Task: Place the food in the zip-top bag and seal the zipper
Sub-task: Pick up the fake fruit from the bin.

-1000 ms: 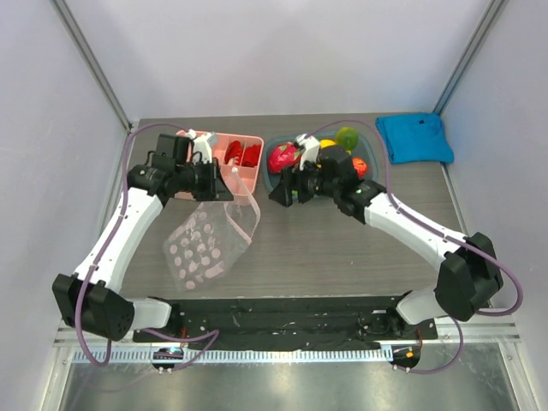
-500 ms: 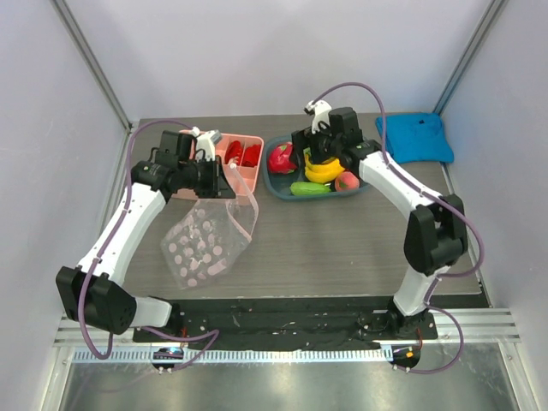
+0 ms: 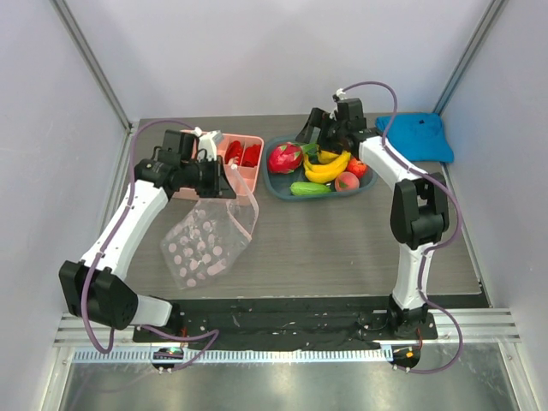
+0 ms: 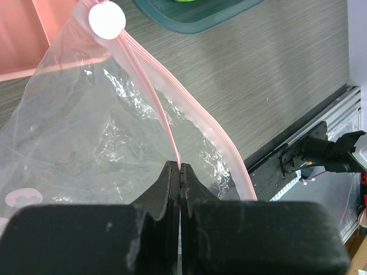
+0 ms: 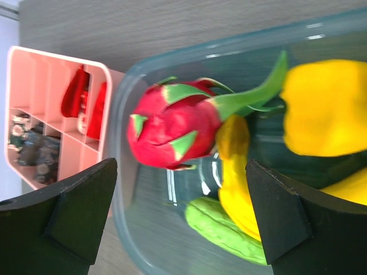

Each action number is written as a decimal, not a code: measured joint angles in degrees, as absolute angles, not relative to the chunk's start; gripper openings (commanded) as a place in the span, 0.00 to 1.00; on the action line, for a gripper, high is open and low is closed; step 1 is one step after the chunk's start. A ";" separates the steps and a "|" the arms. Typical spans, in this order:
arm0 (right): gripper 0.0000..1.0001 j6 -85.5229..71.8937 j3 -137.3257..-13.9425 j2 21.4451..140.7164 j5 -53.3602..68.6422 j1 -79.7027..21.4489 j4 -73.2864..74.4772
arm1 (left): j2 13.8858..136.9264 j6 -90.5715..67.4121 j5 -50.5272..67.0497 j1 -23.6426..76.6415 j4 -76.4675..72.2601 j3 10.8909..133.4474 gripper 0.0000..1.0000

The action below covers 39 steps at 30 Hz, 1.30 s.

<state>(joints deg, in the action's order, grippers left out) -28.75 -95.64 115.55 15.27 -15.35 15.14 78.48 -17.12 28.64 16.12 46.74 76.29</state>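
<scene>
Left claw (image 4: pixel 180 167) (image 3: pixel 224 181): pressed together on one lip of the zipper (image 4: pixel 152 86), pinching the pale-pink strip partway along its length; raised just beside the pink divided box (image 3: pixel 244 171).

Zip-top bag (image 3: pixel 210 240) (image 4: pixel 86 132): clear, crinkled, pink-dotted; hung from the left claw by its mouth edge, lower end resting on the worktop (image 3: pixel 342 240) at front left. Mouth parted, second lip bowed away from the pinched one. White round slider (image 4: pixel 106 19) at the far end of the strip, near the box.

Right claw (image 5: pixel 180 172) (image 3: pixel 312 137): fingers spread wide apart, poised over the far-left part of the teal tray (image 3: pixel 276 184) (image 5: pixel 123 195); contact with the fruit not discernible.

Food, all in the tray, well apart from the bag:
- dragon fruit (image 3: pixel 284 157) (image 5: pixel 172 130), left end, framed between the spread fingers in the wrist view
- bananas (image 3: pixel 328 168) (image 5: pixel 235 172), centre
- pepper (image 5: pixel 324 109), yellow, beside the bananas
- cucumber (image 3: pixel 308 187) (image 5: pixel 221 229), near edge
- peach (image 3: pixel 347 181), near right
- tomato (image 3: pixel 358 167), right end

Blue cloth (image 3: pixel 414 137): folded, far right corner of the worktop.
</scene>
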 measured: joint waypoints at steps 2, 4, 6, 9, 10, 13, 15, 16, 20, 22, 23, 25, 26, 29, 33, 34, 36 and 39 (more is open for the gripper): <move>1.00 -28.82 -96.97 115.85 15.38 -15.99 15.05 | 79.02 -17.12 28.62 16.12 46.74 76.47 0.00; 1.00 -27.75 -99.13 116.81 14.94 -16.75 15.03 | 79.55 -17.12 28.64 16.12 46.74 76.58 0.00; 1.00 -25.74 -103.00 118.98 14.00 -17.56 15.94 | 79.88 -17.12 28.64 16.12 46.72 76.62 0.00; 1.00 -22.70 -108.51 122.96 12.78 -18.22 17.72 | 79.96 -17.12 28.62 16.12 46.68 76.62 0.00; 1.00 -22.11 -109.86 124.22 12.43 -18.41 18.35 | 79.99 -17.10 28.62 16.12 46.68 76.64 0.00; 0.98 -21.45 -110.72 126.56 11.84 -18.65 20.16 | 79.99 -17.10 28.62 16.12 46.63 76.69 0.00; 0.98 -21.87 -110.72 127.61 11.79 -18.63 21.12 | 80.01 -17.10 28.62 16.12 46.50 76.71 0.00; 0.98 -22.59 -110.72 128.25 11.81 -18.63 21.50 | 80.01 -17.10 28.60 16.12 46.50 76.71 0.00; 0.99 -24.27 -110.74 129.21 11.64 -18.59 22.02 | 80.09 -17.08 28.58 16.12 46.50 76.71 0.00; 1.00 -25.21 -110.80 129.27 11.22 -18.52 22.00 | 80.16 -17.06 28.58 16.12 46.48 76.71 0.00; 1.00 -25.91 -110.89 129.29 10.90 -18.52 22.02 | 80.20 -17.06 28.56 16.12 46.48 76.71 0.00; 1.00 -27.44 -111.20 129.58 10.35 -18.52 21.93 | 80.25 -17.06 28.56 16.12 46.48 76.71 0.00; 1.00 -28.45 -111.44 129.84 10.13 -18.52 21.91 | 80.27 -17.06 28.56 16.12 46.48 76.71 0.00; 1.00 -31.00 -112.12 130.89 9.45 -18.52 21.87 | 80.34 -17.06 28.53 16.12 46.48 76.71 0.00; 1.00 -37.06 -113.43 133.64 9.80 -18.52 21.21 | 80.42 -17.04 28.51 16.12 46.48 76.71 0.00; 1.00 -38.37 -113.80 134.04 9.80 -18.46 21.21 | 80.47 -17.04 28.51 16.12 46.48 76.71 0.00; 1.00 -40.42 -114.30 134.74 9.76 -18.26 21.12 | 80.51 -17.04 28.51 16.12 46.50 76.71 0.00; 1.00 -43.70 -115.24 135.94 9.80 -18.13 21.04 | 80.53 -17.04 28.49 16.12 46.50 76.71 0.00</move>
